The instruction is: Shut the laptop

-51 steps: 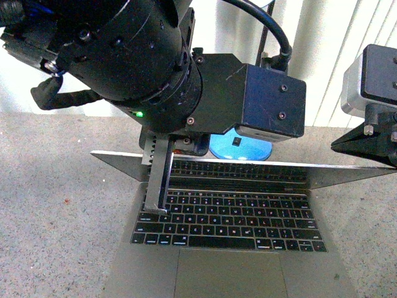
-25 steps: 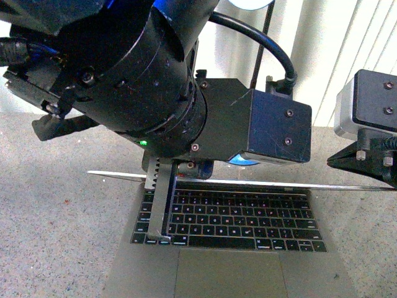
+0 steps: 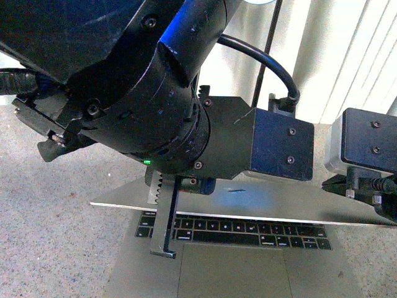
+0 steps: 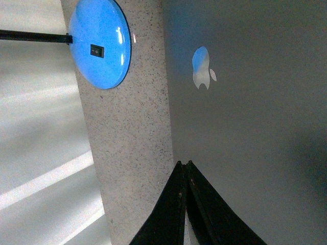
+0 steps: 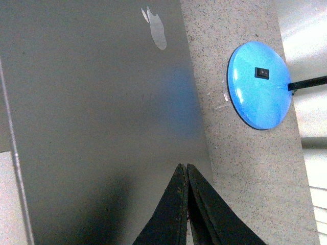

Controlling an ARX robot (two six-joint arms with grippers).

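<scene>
Clearly the laptop (image 3: 248, 202) sits on the speckled worktop (image 3: 56, 217), its lid tipped low over the keys but not yet shut. The left gripper (image 4: 184, 166) and right gripper (image 5: 184, 167) each hold their fingers pressed together over the lid's outer face, probably as blunt pushers rather than to grasp; whether they touch it, I cannot tell.

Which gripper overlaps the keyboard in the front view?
The left gripper: its toothed finger crosses the laptop lid's edge and keys. The right gripper sits at the lid's right end, off the keys.
</scene>
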